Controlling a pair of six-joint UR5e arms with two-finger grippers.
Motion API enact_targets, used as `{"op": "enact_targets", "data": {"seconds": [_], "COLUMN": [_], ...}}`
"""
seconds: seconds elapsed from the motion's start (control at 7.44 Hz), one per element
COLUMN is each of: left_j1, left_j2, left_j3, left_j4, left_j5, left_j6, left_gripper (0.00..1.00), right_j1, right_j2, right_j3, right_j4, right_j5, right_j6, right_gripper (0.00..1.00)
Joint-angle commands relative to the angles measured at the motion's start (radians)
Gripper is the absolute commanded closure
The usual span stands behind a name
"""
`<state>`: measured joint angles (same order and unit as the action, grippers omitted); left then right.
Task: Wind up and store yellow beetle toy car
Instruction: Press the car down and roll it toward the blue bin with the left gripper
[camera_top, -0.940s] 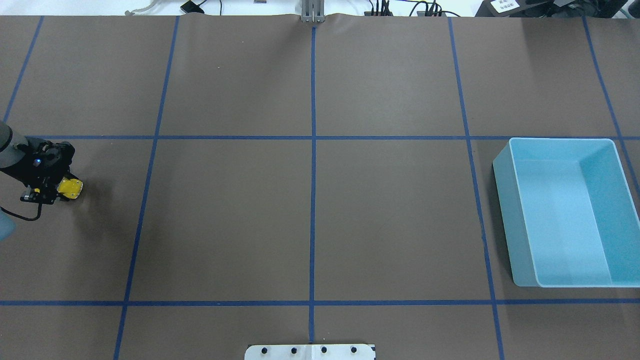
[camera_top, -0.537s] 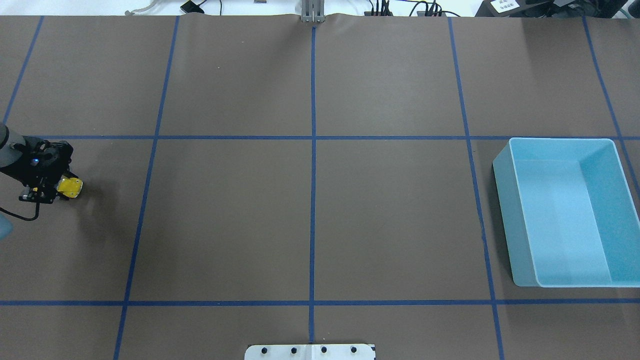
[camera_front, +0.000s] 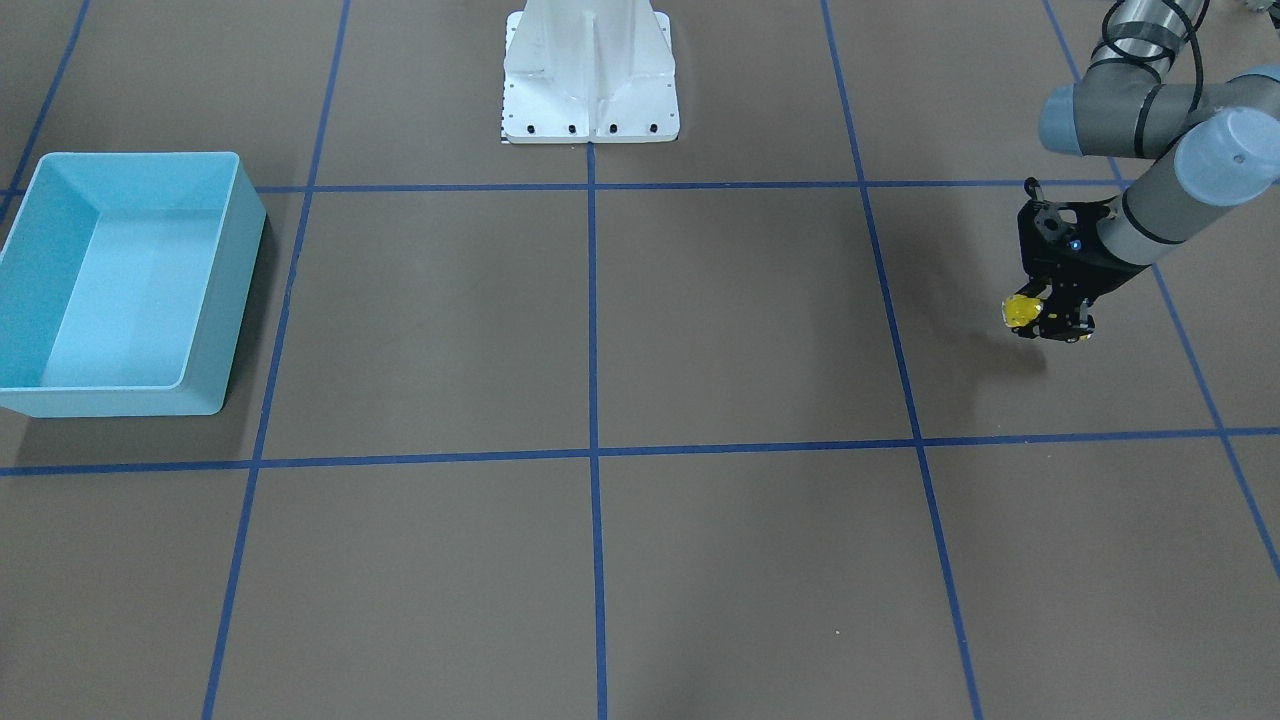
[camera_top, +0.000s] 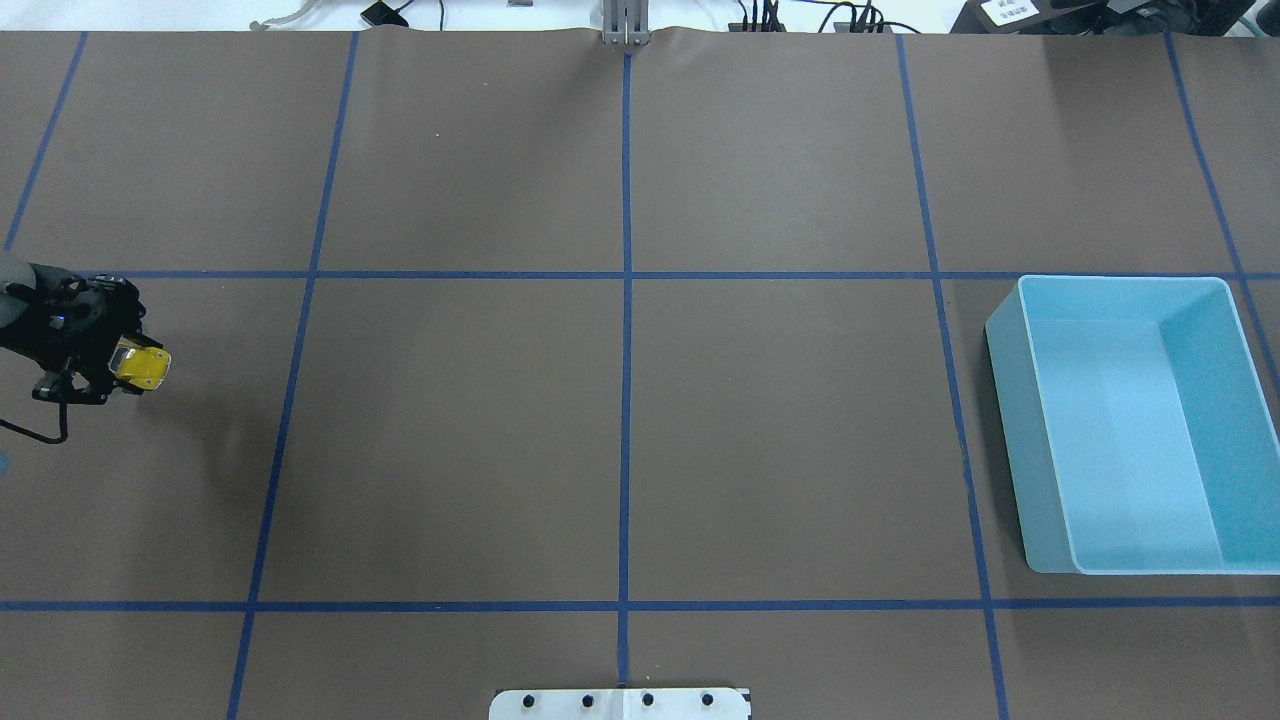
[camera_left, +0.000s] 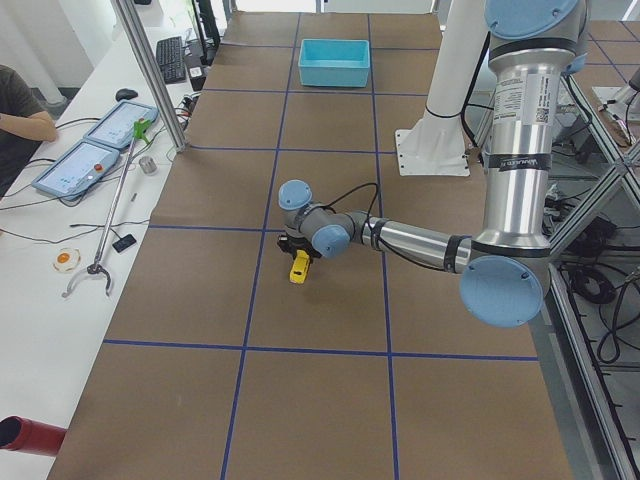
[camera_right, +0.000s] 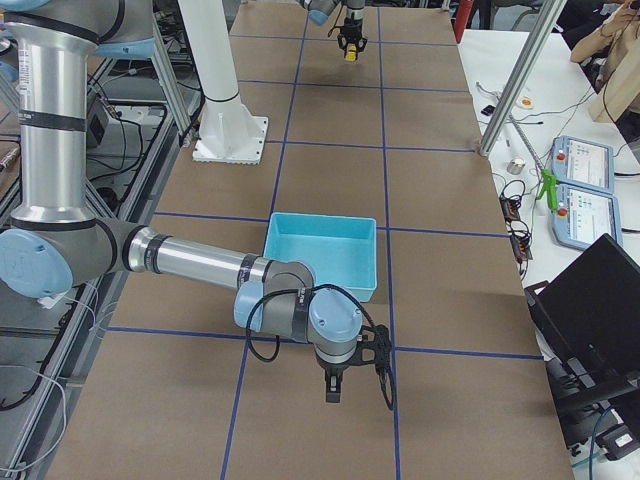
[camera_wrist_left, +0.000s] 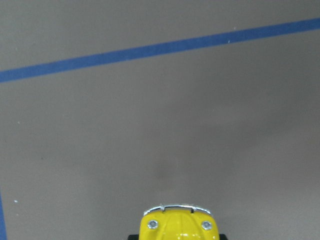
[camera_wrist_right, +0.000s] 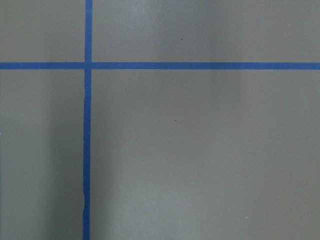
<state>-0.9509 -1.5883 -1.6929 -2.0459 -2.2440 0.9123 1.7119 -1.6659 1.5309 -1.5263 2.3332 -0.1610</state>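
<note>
The yellow beetle toy car (camera_top: 141, 366) is held in my left gripper (camera_top: 122, 364), which is shut on it at the table's far left. It also shows in the front-facing view (camera_front: 1019, 312), where its shadow lies apart from it, so it hangs a little above the table. In the left wrist view its nose (camera_wrist_left: 180, 225) points out over the brown mat. My right gripper (camera_right: 334, 392) points down near the light-blue bin (camera_right: 320, 250) in the exterior right view only; I cannot tell whether it is open or shut.
The light-blue bin (camera_top: 1120, 284) stands at the table's far right and holds nothing. Blue tape lines (camera_top: 626, 300) divide the brown mat into squares. The robot's white base (camera_front: 590, 80) stands at the middle of the near edge.
My left gripper has moved a little away from the robot's base with the car in it, and the car has tipped slightly. The bin has not moved.
</note>
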Motion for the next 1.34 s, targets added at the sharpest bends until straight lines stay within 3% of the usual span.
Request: {"op": "enact_targets", "data": {"seconds": [0.0, 0.4, 0.54, 1.21], "left_j1": [0.004, 0.055, 0.069, 0.081], "left_j2": [-0.033, -0.045, -0.065, -0.065], "left_j3": [0.002, 0.018, 0.072, 0.157], "left_j4": [-0.008, -0.177, -0.230, -0.309], "left_j5": [-0.041, -0.052, -0.057, -0.126], "left_j6": [-0.051, -0.307, -0.328, -0.346], "left_gripper": [1.00, 1.00, 1.00, 1.00], "right_j1": [0.000, 0.000, 0.000, 0.000], "right_j2": [0.000, 0.000, 0.000, 0.000], "right_j3": [0.000, 0.000, -0.002, 0.000], "right_j4": [0.000, 0.000, 0.000, 0.000], "right_j5": [0.000, 0.000, 0.000, 0.000], "right_j6": [0.000, 0.000, 0.000, 0.000], "right_gripper": [0.00, 0.00, 0.00, 0.00]}}
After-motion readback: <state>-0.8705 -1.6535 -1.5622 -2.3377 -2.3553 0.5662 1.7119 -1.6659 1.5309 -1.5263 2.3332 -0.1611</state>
